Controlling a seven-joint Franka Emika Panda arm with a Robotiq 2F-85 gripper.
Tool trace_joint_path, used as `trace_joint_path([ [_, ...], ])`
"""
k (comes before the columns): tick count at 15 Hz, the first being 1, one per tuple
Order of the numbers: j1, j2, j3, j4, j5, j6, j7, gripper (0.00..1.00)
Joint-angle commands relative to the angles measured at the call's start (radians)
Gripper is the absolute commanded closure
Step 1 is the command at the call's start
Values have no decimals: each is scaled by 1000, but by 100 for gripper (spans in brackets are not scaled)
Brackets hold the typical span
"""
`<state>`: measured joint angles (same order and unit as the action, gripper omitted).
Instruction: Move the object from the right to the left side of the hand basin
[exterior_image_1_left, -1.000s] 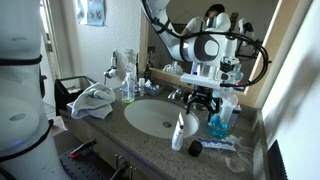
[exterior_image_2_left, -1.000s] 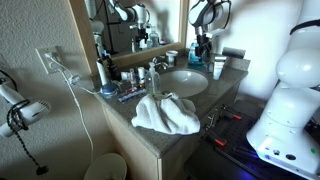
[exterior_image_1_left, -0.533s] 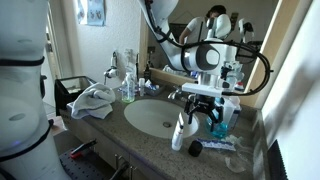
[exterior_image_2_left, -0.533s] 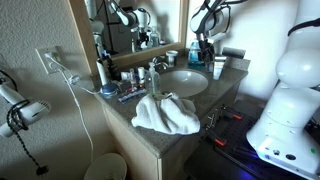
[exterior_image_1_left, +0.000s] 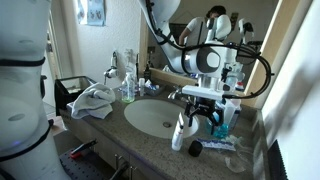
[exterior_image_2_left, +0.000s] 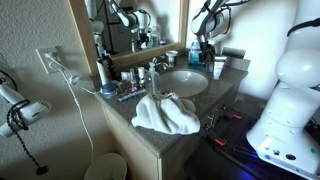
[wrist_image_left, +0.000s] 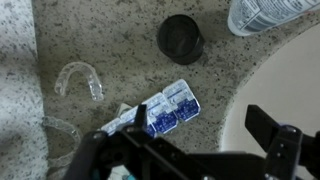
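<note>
On the counter to the right of the hand basin (exterior_image_1_left: 152, 117) stand a white bottle (exterior_image_1_left: 181, 131), a black round cap (exterior_image_1_left: 194, 148) and a blue bottle (exterior_image_1_left: 218, 122). My gripper (exterior_image_1_left: 205, 108) hangs open and empty just above them, also seen in an exterior view (exterior_image_2_left: 203, 45). In the wrist view the open gripper (wrist_image_left: 190, 150) is over blue contact-lens blister packs (wrist_image_left: 165, 110). The black cap (wrist_image_left: 180, 38) and the white bottle (wrist_image_left: 265, 12) lie further up, and the basin's white rim (wrist_image_left: 290, 80) is on the right.
A clear plastic tray (wrist_image_left: 80, 78) lies on the speckled counter. A crumpled white towel (exterior_image_1_left: 95, 100) and small bottles (exterior_image_1_left: 128, 85) sit left of the basin. The faucet (exterior_image_1_left: 178, 95) and mirror are behind it. The towel also shows in an exterior view (exterior_image_2_left: 165, 112).
My gripper has moved slightly down and toward the objects at the right of the basin. It stays open. Nothing on the counter moved.
</note>
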<state>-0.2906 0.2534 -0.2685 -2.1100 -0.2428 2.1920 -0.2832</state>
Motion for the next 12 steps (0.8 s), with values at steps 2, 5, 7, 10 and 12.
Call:
trace_joint_path([
  [2, -2, -20, -10, -55, -46, 52, 32, 0],
  [5, -6, -24, -16, -80, -66, 102, 39, 0],
  [7, -6, -26, -21, -104, -74, 131, 38, 0],
  [10, -6, -28, -25, -144, -87, 177, 34, 0],
  [12, -5, -30, -25, -160, -88, 195, 33, 0],
])
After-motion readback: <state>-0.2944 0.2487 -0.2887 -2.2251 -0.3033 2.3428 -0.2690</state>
